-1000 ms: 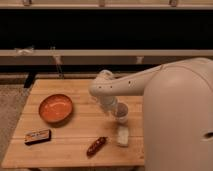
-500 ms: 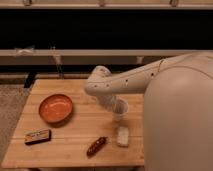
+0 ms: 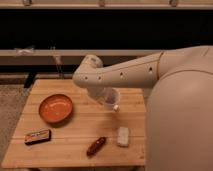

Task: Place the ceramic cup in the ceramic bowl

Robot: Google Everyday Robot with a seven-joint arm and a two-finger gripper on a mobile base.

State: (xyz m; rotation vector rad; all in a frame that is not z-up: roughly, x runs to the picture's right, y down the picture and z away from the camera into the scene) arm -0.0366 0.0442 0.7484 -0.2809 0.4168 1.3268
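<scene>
The ceramic bowl (image 3: 56,108) is a shallow orange dish with a darker rim on the left part of the wooden table (image 3: 75,130). The ceramic cup (image 3: 112,98) is small, pale and glossy. My gripper (image 3: 106,96) is at the end of the white arm reaching in from the right, and it is shut on the cup. It holds the cup above the table's middle, to the right of the bowl and apart from it. The arm hides most of the gripper.
A pale flat block (image 3: 123,136) lies at the front right of the table. A reddish-brown oblong item (image 3: 96,145) lies next to it. A small dark and orange packet (image 3: 38,136) lies at the front left. A dark shelf and rail run behind the table.
The arm has swung left and slightly up with the cup, bringing the cup from above the pale block's side toward the bowl. The table items have not moved.
</scene>
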